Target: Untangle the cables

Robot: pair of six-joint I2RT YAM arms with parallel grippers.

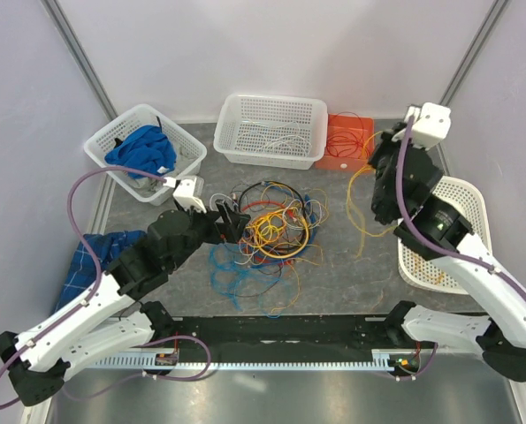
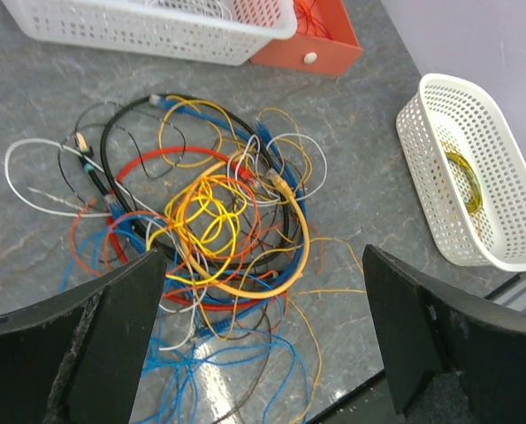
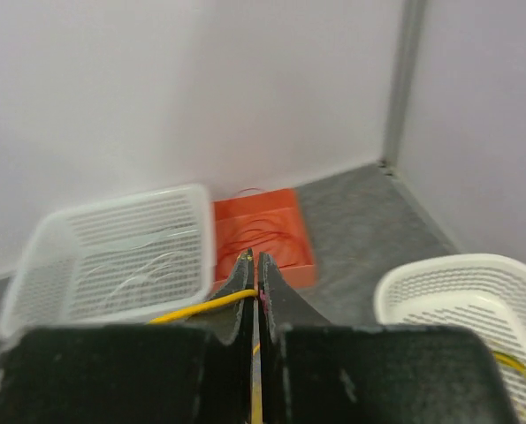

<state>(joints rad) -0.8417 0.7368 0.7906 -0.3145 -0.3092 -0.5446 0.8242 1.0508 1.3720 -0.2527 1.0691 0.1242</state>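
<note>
Left pincer (image 2: 263, 265) agape over the cables (image 2: 218, 221), right pincer (image 3: 255, 261) tight on one.

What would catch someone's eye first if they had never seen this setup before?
First, the bright tangle of cables in yellow, orange, red and blue at the middle of the table, with the left gripper open above it. Next, the right gripper at the back right, shut on a yellow cable near the orange tray.
</note>
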